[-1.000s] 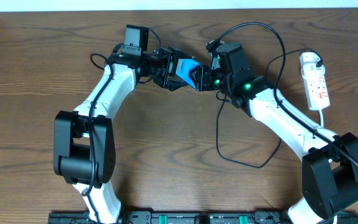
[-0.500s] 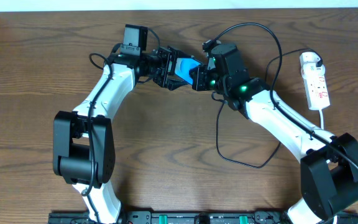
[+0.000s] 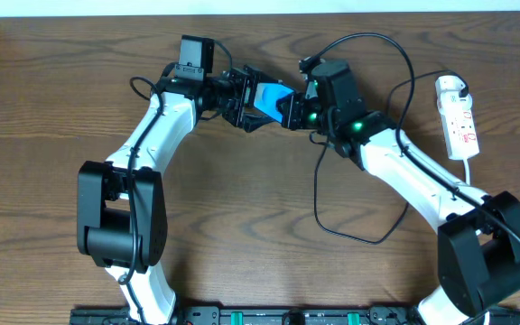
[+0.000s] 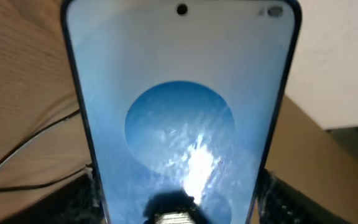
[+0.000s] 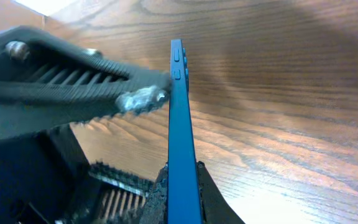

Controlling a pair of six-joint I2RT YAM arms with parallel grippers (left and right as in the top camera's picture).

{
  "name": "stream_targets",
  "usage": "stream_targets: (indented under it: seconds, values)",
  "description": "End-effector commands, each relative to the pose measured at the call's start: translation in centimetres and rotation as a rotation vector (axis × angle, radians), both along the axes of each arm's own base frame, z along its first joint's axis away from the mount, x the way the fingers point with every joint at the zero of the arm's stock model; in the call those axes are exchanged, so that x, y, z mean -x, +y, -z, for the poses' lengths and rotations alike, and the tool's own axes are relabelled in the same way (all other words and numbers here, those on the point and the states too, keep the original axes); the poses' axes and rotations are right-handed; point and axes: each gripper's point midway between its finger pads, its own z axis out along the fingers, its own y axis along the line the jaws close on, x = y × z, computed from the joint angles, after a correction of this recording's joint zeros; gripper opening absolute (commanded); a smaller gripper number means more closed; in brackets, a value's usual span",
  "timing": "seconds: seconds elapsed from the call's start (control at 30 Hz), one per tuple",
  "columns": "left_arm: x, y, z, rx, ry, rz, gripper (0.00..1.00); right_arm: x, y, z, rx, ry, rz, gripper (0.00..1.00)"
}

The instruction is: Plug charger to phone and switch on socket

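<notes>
Right arm (image 3: 404,171) has eased back slightly rightward since half a second ago; left arm (image 3: 156,126) looks unmoved. Left claw (image 3: 245,101) is opening around the flat rectangular phone with the bright blue screen (image 3: 269,97) at its long edges, and dark ribbed fingers (image 4: 277,198) show on both sides in the left wrist view. Phone is held clear of the brown wooden tabletop (image 3: 242,244), back centre, between both claws. Right claw (image 3: 291,109) sits at the phone's other end; it is pressed together on the phone, and the plug tip is not visible. Right wrist view shows the phone edge-on, side buttons at the far end. Thin black charger cable (image 3: 316,194) loops slack on the tabletop under the right arm. White elongated power strip (image 3: 459,122) lies far right, well apart from both claws. Step judged: passing the phone from left claw to right claw. To do it well: right claw holds firm, left claw opens wide and lets the phone go, no twisting, cable kept slack. The switch comes after.
</notes>
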Motion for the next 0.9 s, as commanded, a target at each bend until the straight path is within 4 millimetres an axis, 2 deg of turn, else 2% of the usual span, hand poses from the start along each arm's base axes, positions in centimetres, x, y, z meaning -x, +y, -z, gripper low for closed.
stream_targets:
  seconds: [0.0, 0.17, 0.4, 0.7, 0.77, 0.87]
  values:
    - [-0.1, -0.3, -2.0, 0.008, -0.117, 0.060, 0.88, -1.6, -1.6, -1.5, -0.110, 0.043, 0.069, 0.01]
    - [-0.2, -0.3, -2.0, -0.017, -0.205, 0.109, 0.93, -2.4, -3.2, -2.1, -0.207, 0.100, 0.100, 0.01]
    - [-0.8, -0.4, -2.5, -0.025, -0.296, 0.133, 0.94, -3.5, -4.6, -3.3, -0.361, 0.198, 0.202, 0.01]
    - [-3.2, -0.7, -4.7, -0.007, -0.458, 0.106, 0.92, -3.7, -4.4, -3.8, -0.621, 0.475, 0.439, 0.02]
    - [-3.6, -0.5, -4.6, -0.017, -0.436, 0.075, 0.89, -3.7, -4.2, -3.8, -0.689, 0.561, 0.504, 0.01]
    - [-4.0, -0.2, -4.3, -0.025, -0.391, 0.027, 0.84, -3.8, -3.7, -4.4, -0.737, 0.585, 0.516, 0.02]
